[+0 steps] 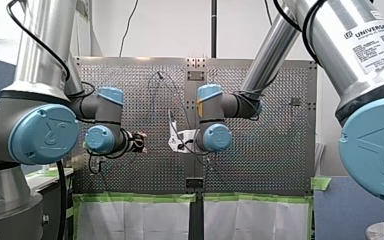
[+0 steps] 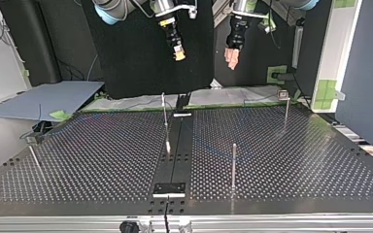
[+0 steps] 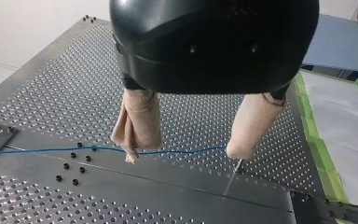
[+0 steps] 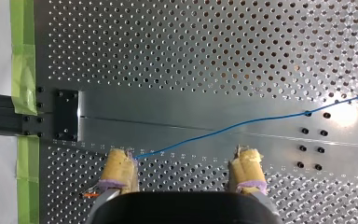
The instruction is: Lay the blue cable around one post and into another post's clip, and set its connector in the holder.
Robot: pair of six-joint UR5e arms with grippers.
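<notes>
A thin blue cable (image 3: 74,150) lies loose on the perforated table (image 3: 46,93). In the left wrist view it runs under and past my left gripper (image 3: 182,154), whose beige-padded fingers stand open and hold nothing. In the right wrist view the cable (image 4: 242,124) slants across the middle strip to one yellow pad (image 4: 119,168) of my open right gripper (image 4: 182,156), and its end is hidden there. In the top view both grippers hang high over the table's far edge, my right gripper (image 2: 177,51) left of my left gripper (image 2: 232,57). Thin posts (image 2: 233,165) (image 2: 164,114) stand upright.
Another post with a small block on top (image 2: 285,104) stands far right in the top view, and a leaning pin (image 2: 34,158) at the left. Black plates (image 2: 170,188) (image 4: 67,115) sit at the ends of the middle strip. Green tape (image 4: 24,70) lines the table's edge.
</notes>
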